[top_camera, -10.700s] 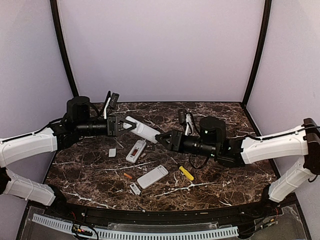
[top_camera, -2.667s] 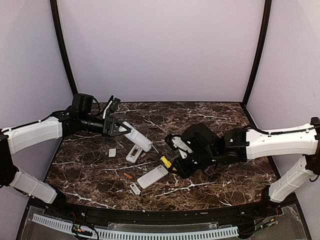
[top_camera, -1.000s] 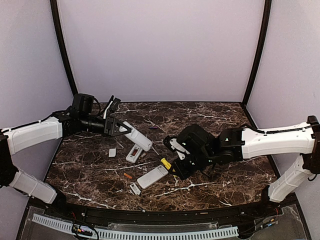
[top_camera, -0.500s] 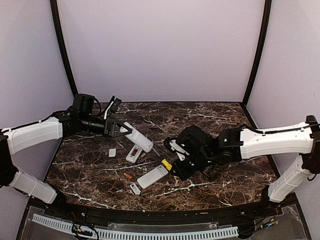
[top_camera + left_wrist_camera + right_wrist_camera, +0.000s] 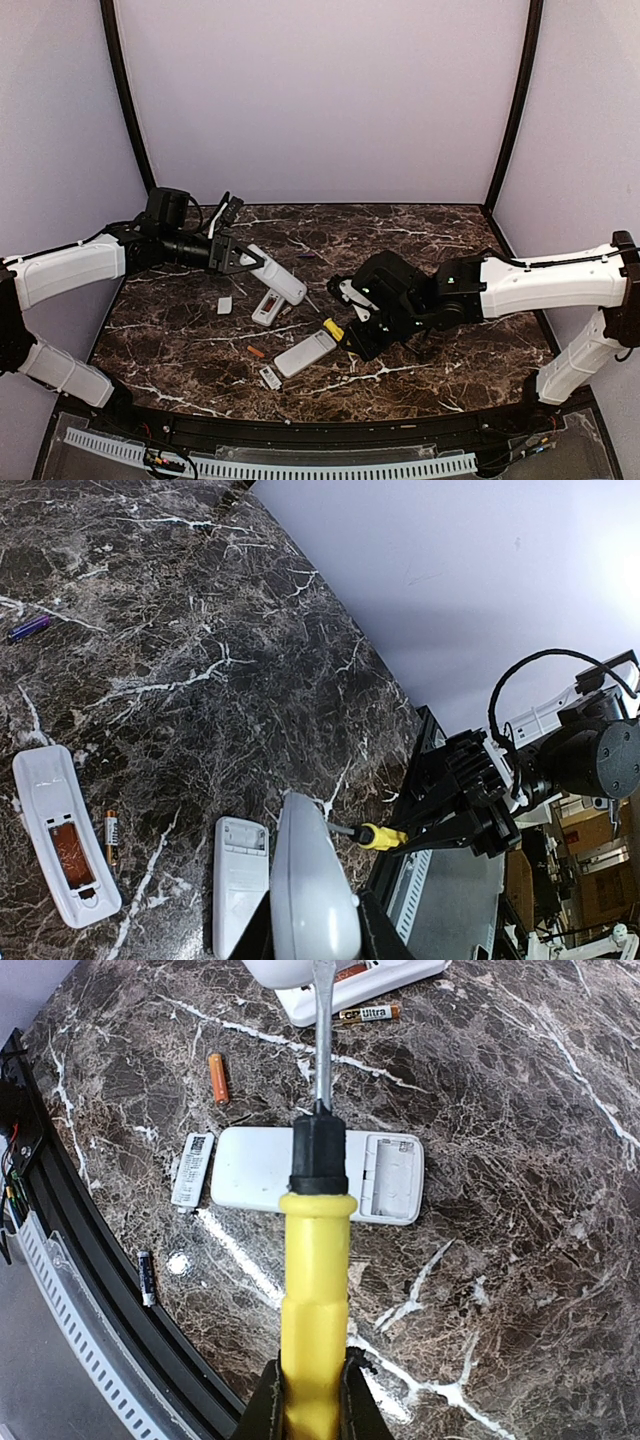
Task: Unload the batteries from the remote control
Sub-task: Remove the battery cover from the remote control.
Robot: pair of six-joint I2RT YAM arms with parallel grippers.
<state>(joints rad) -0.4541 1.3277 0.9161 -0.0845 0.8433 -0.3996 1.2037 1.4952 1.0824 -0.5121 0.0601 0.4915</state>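
Observation:
My left gripper [image 5: 246,262] is shut on the near end of a white remote control [image 5: 277,275], holding it tilted above the table; in the left wrist view that remote [image 5: 312,885] fills the space between the fingers. My right gripper [image 5: 312,1385] is shut on the yellow-handled screwdriver [image 5: 315,1280], whose metal shaft [image 5: 314,302] points at the held remote's far end. An orange battery [image 5: 218,1076] lies loose on the table. Another battery [image 5: 367,1014] lies beside an open remote [image 5: 62,835] with an orange battery in its compartment.
A second white remote [image 5: 305,353] lies face down under the screwdriver, its compartment [image 5: 393,1175] open and empty. Small white covers [image 5: 224,305] [image 5: 270,377] lie nearby. A purple cell [image 5: 28,628] sits far back, and a dark cell [image 5: 147,1277] rests by the table's near rim.
The right gripper has carried the screwdriver a little up and left toward the held remote. The left arm and its remote have moved down a little.

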